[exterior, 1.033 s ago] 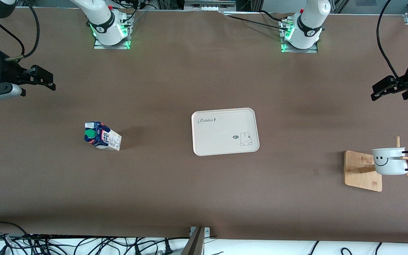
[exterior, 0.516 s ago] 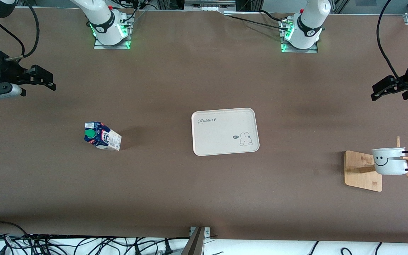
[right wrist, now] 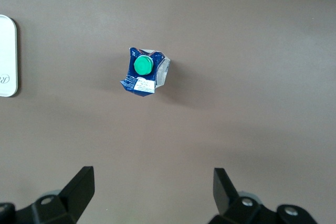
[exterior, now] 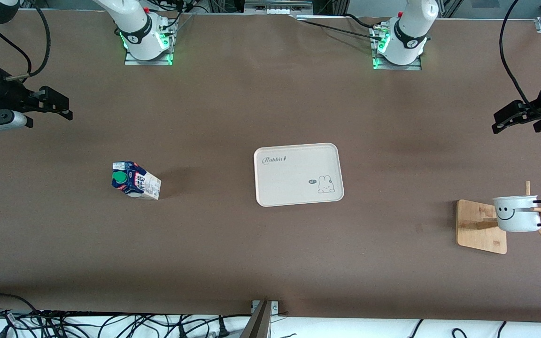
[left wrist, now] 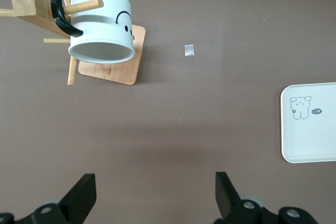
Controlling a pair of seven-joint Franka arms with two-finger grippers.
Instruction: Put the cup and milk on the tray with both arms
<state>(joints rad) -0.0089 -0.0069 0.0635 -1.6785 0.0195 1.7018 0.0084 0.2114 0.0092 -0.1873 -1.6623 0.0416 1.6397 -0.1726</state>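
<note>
The cream tray (exterior: pixel 298 174) with "Rabbit" lettering lies mid-table; its edge shows in the left wrist view (left wrist: pixel 310 124) and the right wrist view (right wrist: pixel 7 56). The white smiley cup (exterior: pixel 517 213) hangs by its black handle on a peg of a wooden stand, toward the left arm's end; it shows in the left wrist view (left wrist: pixel 102 32). The milk carton (exterior: pixel 135 181) stands toward the right arm's end, green cap up (right wrist: pixel 143 71). My left gripper (exterior: pixel 510 117) is open and empty, high over bare table at the left arm's end. My right gripper (exterior: pixel 57 104) is open and empty, high over bare table at the right arm's end.
The wooden stand's square base (exterior: pixel 479 226) rests on the brown table, with pegs sticking out around the cup. A small scrap (left wrist: pixel 189 50) lies on the table between the stand and the tray. Cables run along the edge nearest the front camera (exterior: pixel 111 324).
The right gripper has shifted very slightly outward. Everything else is unchanged.
</note>
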